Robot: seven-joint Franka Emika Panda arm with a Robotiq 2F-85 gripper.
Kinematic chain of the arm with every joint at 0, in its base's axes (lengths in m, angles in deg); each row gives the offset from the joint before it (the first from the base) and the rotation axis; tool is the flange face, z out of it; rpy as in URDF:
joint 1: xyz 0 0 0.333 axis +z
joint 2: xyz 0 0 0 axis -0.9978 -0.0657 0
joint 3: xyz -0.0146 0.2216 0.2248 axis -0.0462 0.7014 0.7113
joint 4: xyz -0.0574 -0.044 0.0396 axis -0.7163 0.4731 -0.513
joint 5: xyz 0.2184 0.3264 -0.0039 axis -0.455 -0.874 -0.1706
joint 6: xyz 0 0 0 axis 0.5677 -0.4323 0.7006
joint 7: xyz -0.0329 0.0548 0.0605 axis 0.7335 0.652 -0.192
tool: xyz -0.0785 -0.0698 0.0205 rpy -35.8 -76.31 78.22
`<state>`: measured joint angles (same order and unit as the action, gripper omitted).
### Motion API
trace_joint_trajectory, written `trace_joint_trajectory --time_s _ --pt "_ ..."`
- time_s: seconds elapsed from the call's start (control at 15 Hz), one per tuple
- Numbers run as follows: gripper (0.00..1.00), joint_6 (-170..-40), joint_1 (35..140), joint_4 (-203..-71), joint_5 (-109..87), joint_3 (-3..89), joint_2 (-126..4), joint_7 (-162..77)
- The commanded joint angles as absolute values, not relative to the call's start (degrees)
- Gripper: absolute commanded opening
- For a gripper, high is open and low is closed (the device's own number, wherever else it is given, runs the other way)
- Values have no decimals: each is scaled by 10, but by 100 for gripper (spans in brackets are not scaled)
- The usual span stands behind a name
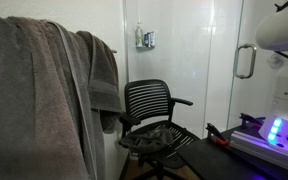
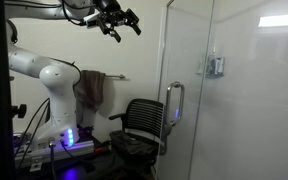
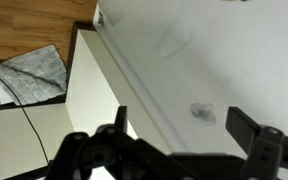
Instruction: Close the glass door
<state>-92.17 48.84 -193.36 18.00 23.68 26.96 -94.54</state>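
Observation:
The glass door (image 2: 187,60) is a tall clear panel with a silver D-shaped loop handle (image 2: 174,106). The handle also shows in an exterior view (image 1: 244,62). My gripper (image 2: 121,22) is held high in the air, close to the door's top edge. Its fingers are spread and hold nothing. In the wrist view the open gripper (image 3: 184,128) shows two dark fingers over a pale surface. Only a white part of my arm (image 1: 284,28) shows beside the handle.
A black office chair (image 1: 154,112) (image 2: 139,125) stands beside the door. A fixed glass panel carries a small metal bracket (image 1: 145,39) (image 2: 216,66). A grey towel (image 1: 44,95) (image 2: 92,88) hangs on a rail. The robot base (image 2: 59,125) has blue lights.

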Motion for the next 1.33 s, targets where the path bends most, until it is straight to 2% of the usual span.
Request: trace_joint_trajectory --time_s 0.0,0.2,0.6,0.67,0.87,1.27 --pt "100 -1031 459 -1910 123 212 199 -978" --pt "100 -1058 519 -1870 16 178 175 -874" --pt "100 -1004 617 -1796 -159 171 113 -702" --pt "100 -1035 564 -1829 -159 191 134 -714" --pt "100 -1024 589 -1810 -184 192 108 -694" --pt "100 -1104 532 -1824 -183 235 16 -742"
